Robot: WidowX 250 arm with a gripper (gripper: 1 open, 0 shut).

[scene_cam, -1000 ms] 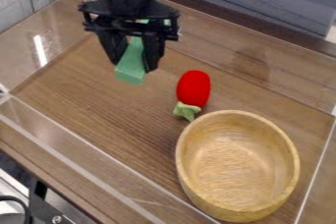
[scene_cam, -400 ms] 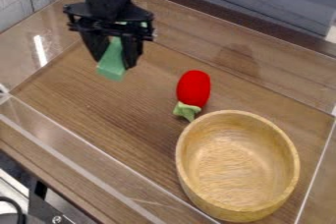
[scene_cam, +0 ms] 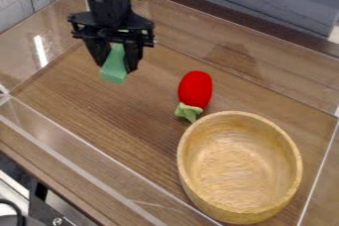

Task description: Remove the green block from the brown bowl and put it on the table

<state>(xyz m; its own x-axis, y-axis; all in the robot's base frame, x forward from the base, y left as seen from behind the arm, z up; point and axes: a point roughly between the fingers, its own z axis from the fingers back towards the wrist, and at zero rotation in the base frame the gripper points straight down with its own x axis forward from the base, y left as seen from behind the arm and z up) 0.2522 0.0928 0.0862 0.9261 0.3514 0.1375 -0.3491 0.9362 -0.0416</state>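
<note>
Wood-grain tabletop, streaked dark and walled along its far side by clear acrylic, fills most of what you see in the camera view, the only one you have. Near its far left part your gripper points down with the green block pinched between its fingers. The block sits at a tilt, its lower end jutting out beneath the fingertips, well apart from the brown bowl at the near right. The bowl holds nothing. Between the two, nearer the bowl, lies a red rounded object with a small green base; you have bare wood around the block's side of it.

The removal looks done to me; what remains is the set-down. From this single angle you can't tell how high the block hangs, or whether its lower end already meets the wood. Judge that wrong and you could let go too early, so that it drops and tips or skids. Press too far and, since it is tilted, the low corner would land first and twist the bar in your grip. Swing back to the right while low and you might knock the red object. Drift farther left and the arm could meet the acrylic wall.
</note>
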